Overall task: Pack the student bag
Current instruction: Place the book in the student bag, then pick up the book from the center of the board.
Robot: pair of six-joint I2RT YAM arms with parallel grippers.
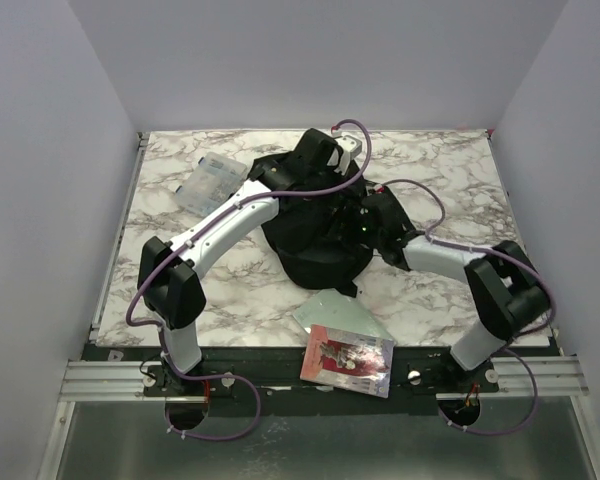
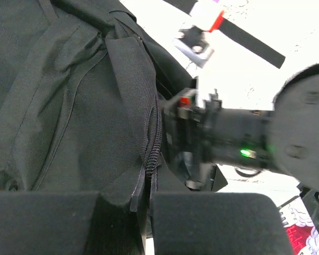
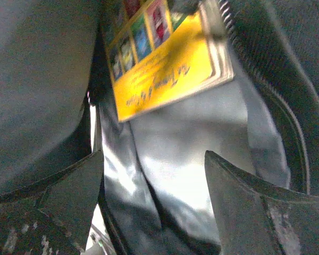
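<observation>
The student bag [image 1: 318, 255] lies in the middle of the table, a big black fabric backpack. My left gripper [image 2: 149, 197] is shut on the bag's fabric edge [image 2: 141, 175] beside the zipper, holding the opening up from the far side. My right gripper [image 3: 154, 178] is open inside the bag, over its grey lining [image 3: 186, 138], with nothing between its fingers. A yellow book [image 3: 165, 61] lies deeper in the bag, beyond the right fingertips. In the left wrist view the right arm's wrist [image 2: 239, 141] reaches into the opening.
A clear plastic case [image 1: 212, 182] sits at the back left of the table. A red-covered book [image 1: 347, 360] and a pale green sheet [image 1: 340, 315] lie at the front edge between the arm bases. A black strap [image 2: 255, 42] trails behind the bag.
</observation>
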